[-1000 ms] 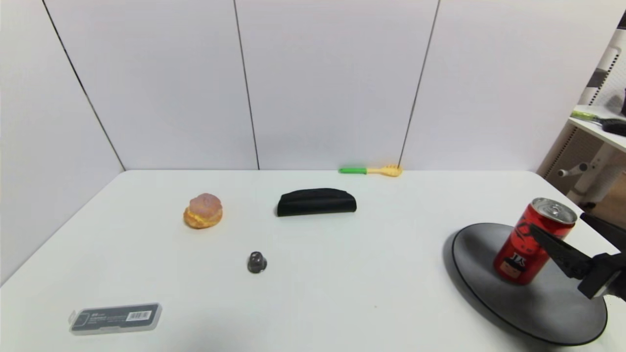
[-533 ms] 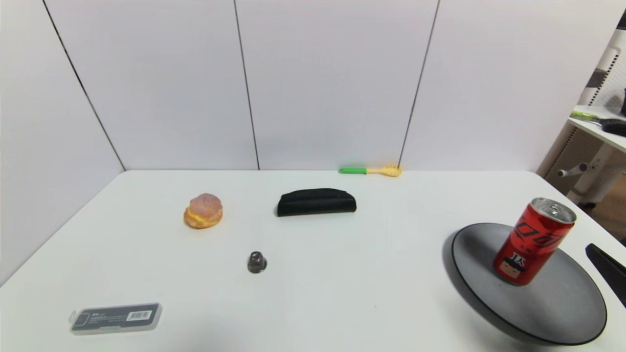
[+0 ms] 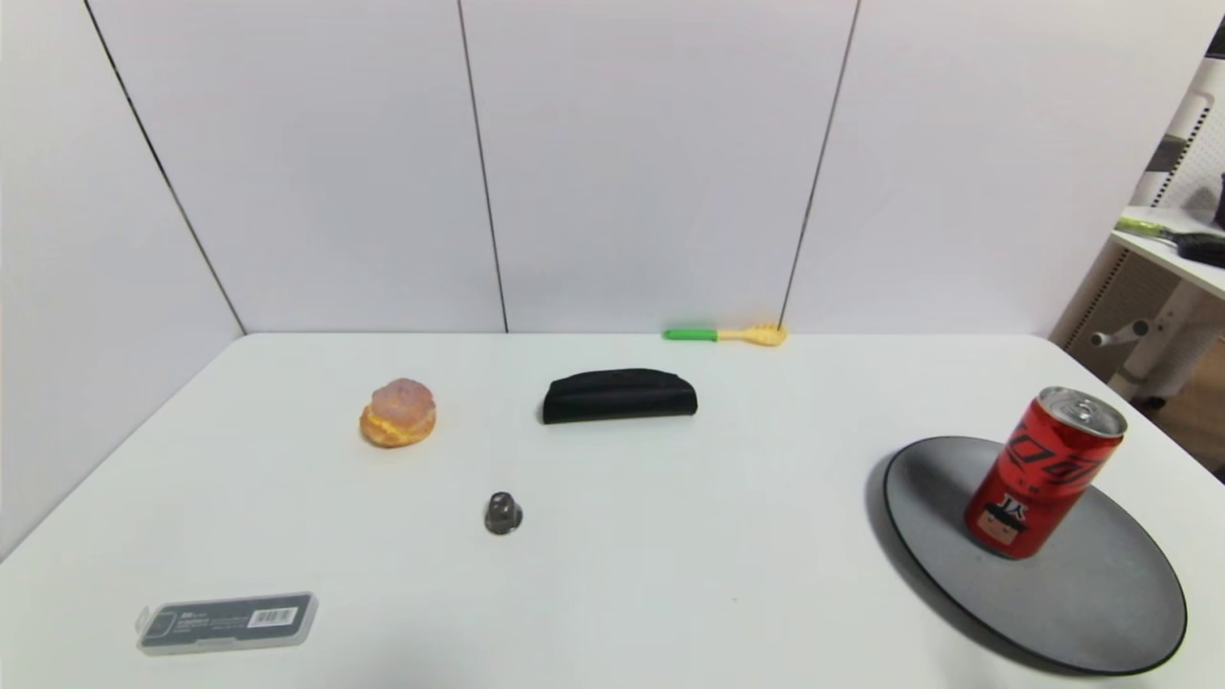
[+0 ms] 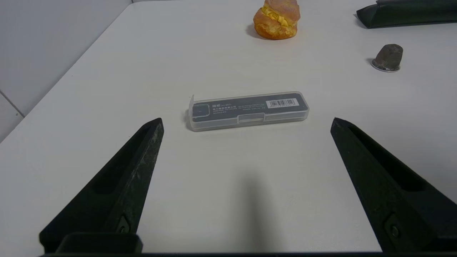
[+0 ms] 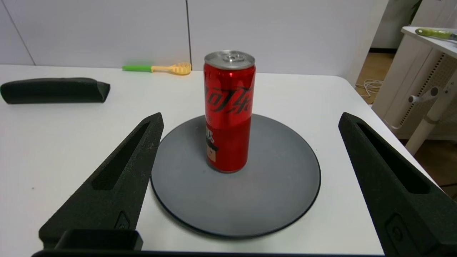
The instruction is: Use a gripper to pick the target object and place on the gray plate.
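The slim red drink can (image 3: 1045, 474) stands upright on the gray plate (image 3: 1101, 603) at the table's right side. It also shows in the right wrist view (image 5: 228, 110), standing on the plate (image 5: 271, 189). My right gripper (image 5: 250, 119) is open and empty, drawn back from the can toward the table's near edge; it is out of the head view. My left gripper (image 4: 246, 121) is open and empty, low over the table's near left part, out of the head view.
A clear plastic case (image 3: 226, 622) (image 4: 249, 110) lies at the near left. A small dark cone (image 3: 502, 513), a cream puff (image 3: 397, 412), a black pouch (image 3: 619, 395) and a green-yellow fork (image 3: 725, 334) lie farther back. A side table (image 3: 1172, 239) stands at right.
My right gripper has let go of the can and drawn back to the right, out of the head view. The can stays upright on the plate.
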Motion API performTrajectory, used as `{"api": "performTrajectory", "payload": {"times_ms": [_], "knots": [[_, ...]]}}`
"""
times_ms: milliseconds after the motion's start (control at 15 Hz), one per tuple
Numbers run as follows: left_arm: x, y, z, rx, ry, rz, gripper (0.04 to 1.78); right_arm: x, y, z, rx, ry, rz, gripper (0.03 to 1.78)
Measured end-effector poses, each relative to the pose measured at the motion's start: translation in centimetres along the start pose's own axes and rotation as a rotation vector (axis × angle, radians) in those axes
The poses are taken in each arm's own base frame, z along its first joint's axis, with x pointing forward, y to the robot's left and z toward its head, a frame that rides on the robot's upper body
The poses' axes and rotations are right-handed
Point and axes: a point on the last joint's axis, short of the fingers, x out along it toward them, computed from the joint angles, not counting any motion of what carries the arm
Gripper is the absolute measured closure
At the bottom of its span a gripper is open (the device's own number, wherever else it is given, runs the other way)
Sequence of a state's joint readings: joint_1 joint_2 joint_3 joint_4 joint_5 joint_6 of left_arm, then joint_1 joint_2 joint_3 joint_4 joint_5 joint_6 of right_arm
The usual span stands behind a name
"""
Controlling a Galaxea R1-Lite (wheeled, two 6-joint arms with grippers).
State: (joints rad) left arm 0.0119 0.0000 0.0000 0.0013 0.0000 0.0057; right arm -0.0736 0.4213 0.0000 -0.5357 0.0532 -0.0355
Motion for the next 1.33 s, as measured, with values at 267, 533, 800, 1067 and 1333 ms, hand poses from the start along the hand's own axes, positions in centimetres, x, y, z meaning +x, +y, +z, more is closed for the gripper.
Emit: {"api": "performTrajectory", "payload": {"times_ms": [267, 533, 800, 1067, 1333], "knots": [[0.0, 0.0, 0.0, 0.0, 0.0, 0.0, 0.13, -1.4, 0.1, -0.9, 0.0, 0.002, 0.001, 0.12], [0.0, 0.0, 0.0, 0.0, 0.0, 0.0, 0.13, -2.4, 0.1, -1.2, -0.007, -0.044, 0.048, 0.12], [0.0, 0.0, 0.0, 0.0, 0.0, 0.0, 0.13, -4.2, 0.1, -3.9, -0.02, 0.059, 0.018, 0.12], [0.0, 0.0, 0.0, 0.0, 0.0, 0.0, 0.13, -4.7, 0.1, -5.1, 0.015, 0.127, 0.001, 0.12], [0.0, 0.0, 0.0, 0.0, 0.0, 0.0, 0.13, -4.7, 0.1, -5.2, 0.017, 0.12, 0.003, 0.12]]}}
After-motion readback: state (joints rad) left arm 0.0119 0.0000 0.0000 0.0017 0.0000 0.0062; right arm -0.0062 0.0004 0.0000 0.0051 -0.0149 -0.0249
